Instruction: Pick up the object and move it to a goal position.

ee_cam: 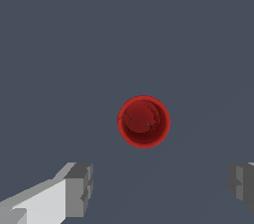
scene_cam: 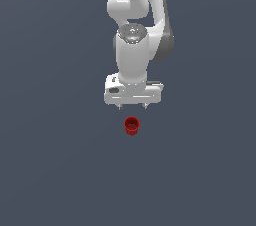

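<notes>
In the exterior view, the white arm is reaching down from twelve o'clock, and the gripper [scene_cam: 132, 105] is hanging over the dark, flat floor [scene_cam: 45, 170] with its two short fingers pointing down. The red cup [scene_cam: 131, 126] is standing upright on that floor, just at six o'clock of the gripper, near it but not touching.

In the wrist view, the fingers are standing spread wide: one grey pad [ee_cam: 79, 188] is showing at about eight o'clock and the other [ee_cam: 242, 184] at about four o'clock, with nothing between them. The red cup [ee_cam: 144, 122] is sitting close to the picture's centre, its open mouth facing the camera, and it is much narrower than the gap.

The step in hand looks to be the approach before the grasp. To do it well, the gripper is needing to centre itself so the cup falls midway on the line between the two pads; at present the cup seems to lie off that line. Then a straight descent, keeping the fingers wide, should bring the pads level with the cup's wall before closing. Closing gently would matter, since a small, light cup may tip or skid if one pad touches first.
</notes>
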You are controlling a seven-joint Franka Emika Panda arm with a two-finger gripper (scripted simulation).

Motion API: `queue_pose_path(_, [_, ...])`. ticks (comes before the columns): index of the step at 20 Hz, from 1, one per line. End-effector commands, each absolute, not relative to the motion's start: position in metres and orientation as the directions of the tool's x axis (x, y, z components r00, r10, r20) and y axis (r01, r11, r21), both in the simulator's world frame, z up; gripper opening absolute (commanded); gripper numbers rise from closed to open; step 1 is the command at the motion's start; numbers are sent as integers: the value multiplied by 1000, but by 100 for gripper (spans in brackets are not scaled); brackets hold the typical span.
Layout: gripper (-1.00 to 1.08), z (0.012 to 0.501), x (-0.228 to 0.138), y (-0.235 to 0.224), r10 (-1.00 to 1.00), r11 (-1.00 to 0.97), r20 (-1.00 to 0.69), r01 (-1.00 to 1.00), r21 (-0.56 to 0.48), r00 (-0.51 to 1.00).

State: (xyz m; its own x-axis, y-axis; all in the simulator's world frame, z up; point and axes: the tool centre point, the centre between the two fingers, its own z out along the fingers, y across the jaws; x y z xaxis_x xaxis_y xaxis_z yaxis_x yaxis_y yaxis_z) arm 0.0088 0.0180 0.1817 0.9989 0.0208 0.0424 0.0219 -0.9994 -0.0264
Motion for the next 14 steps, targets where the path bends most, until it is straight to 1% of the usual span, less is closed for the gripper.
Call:
queue_pose_path(1, [100, 178, 10, 18, 19, -999, 40, 20, -26, 999])
queue_pose_path(6, [100, 161, 14, 18, 7, -1000, 31, 8, -21, 999])
queue_pose_path(14, [100, 115, 23, 18, -22, -1000, 8, -22, -6, 1000])
